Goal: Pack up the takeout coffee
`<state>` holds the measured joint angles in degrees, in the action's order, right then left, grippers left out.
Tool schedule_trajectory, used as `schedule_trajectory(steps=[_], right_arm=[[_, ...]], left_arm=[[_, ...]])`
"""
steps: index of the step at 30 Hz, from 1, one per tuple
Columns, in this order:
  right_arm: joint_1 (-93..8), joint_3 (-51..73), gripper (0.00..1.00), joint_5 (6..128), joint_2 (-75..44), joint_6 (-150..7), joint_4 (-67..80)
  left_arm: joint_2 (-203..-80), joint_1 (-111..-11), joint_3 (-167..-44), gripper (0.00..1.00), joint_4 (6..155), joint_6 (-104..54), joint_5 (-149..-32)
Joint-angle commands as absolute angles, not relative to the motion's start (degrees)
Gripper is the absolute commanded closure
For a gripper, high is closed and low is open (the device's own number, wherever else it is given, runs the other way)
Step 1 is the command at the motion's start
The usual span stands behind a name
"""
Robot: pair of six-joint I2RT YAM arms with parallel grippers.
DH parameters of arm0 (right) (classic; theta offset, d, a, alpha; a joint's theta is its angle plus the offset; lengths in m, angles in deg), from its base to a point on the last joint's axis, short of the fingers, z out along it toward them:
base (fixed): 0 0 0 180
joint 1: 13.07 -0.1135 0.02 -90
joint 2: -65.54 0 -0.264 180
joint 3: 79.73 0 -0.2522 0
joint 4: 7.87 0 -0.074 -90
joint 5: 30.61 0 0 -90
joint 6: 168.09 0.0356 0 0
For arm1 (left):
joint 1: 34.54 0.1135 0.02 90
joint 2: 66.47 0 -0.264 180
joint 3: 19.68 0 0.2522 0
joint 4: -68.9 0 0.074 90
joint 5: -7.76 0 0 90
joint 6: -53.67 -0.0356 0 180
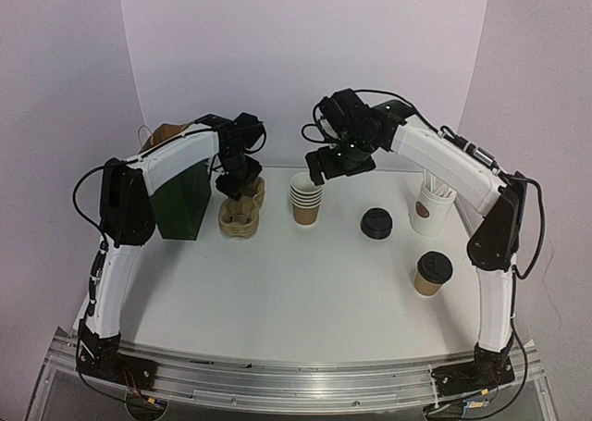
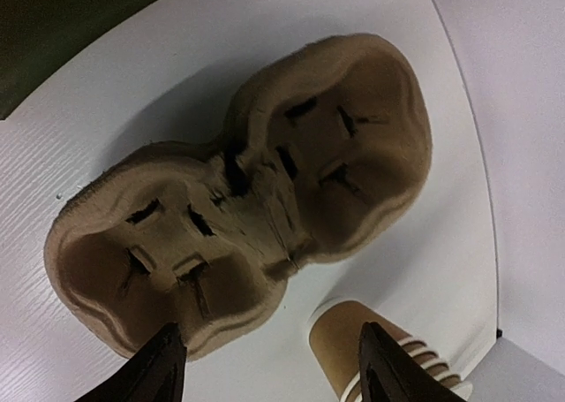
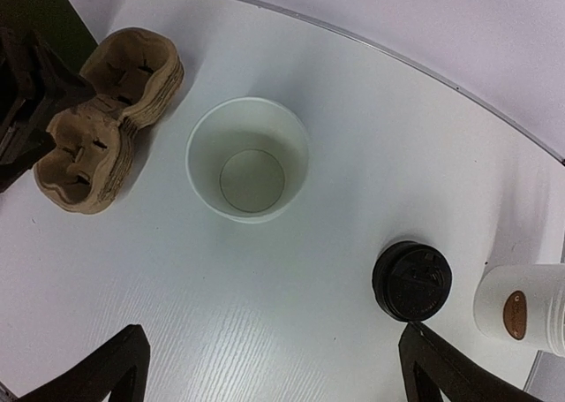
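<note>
Likely fetching a carrier (image 2: 247, 199) for the coffee (image 1: 431, 273).
Left hand (image 2: 265, 360) hangs released over the carrier stack, right hand (image 3: 271, 360) released over the cups (image 3: 247, 159); next: drop, pinch one carrier's rim.

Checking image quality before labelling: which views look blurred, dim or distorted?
Left wrist: cup carrier close, soft and dim. Right wrist: stack of cups sharp, evenly lit, slight wide-angle bend. Top external: clear, only faint shadows beside the takeout coffee.

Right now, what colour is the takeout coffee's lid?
Its lid is black; top external view shows it best.
</note>
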<state>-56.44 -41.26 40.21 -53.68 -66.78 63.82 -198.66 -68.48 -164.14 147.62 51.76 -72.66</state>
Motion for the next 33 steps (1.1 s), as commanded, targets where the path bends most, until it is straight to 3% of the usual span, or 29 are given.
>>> schedule_trajectory(steps=[1, 26, 33], right_arm=[[-56.30, -41.07, 0.02, 41.71, -50.05, -67.82, 63.05], [-56.25, -40.74, 0.02, 44.84, -50.43, -68.16, 63.29], [-56.34, -40.86, 0.02, 43.92, -50.48, -67.23, 64.23]], left_arm=[[-194.66, -67.66, -160.50, 0.34, 145.97, 60.07, -72.51], [-201.77, -66.44, -160.69, 0.37, 141.72, 66.35, -72.69], [-202.03, -66.19, -159.35, 0.52, 141.23, 66.24, -72.34]])
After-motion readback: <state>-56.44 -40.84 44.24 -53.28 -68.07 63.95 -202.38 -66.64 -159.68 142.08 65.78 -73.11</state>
